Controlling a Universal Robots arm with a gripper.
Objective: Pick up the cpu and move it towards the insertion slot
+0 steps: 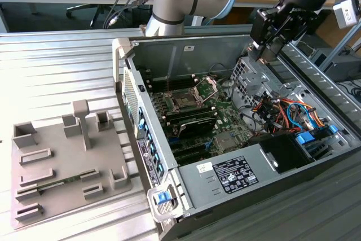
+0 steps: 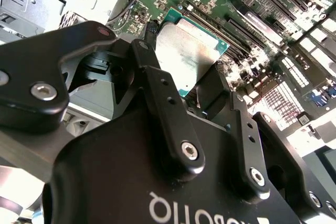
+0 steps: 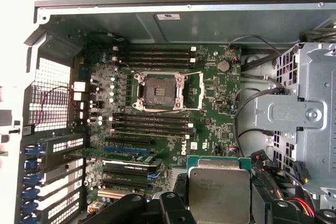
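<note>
gripper [image 2: 181, 74] – clamped on cpu [image 2: 186, 51] | held above open case [image 1: 186, 40] | insertion slot [image 3: 160, 91] – well apart, 1 lever raised

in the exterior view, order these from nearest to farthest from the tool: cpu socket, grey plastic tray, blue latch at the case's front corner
The tool hangs over the open case, at the exterior view's upper right.
1. The insertion slot, on the green board inside the case, toward the exterior view's left of the tool.
2. The blue latch, at the case's near corner, low in the view.
3. The grey plastic tray, outside the case at the exterior view's far left.
</note>
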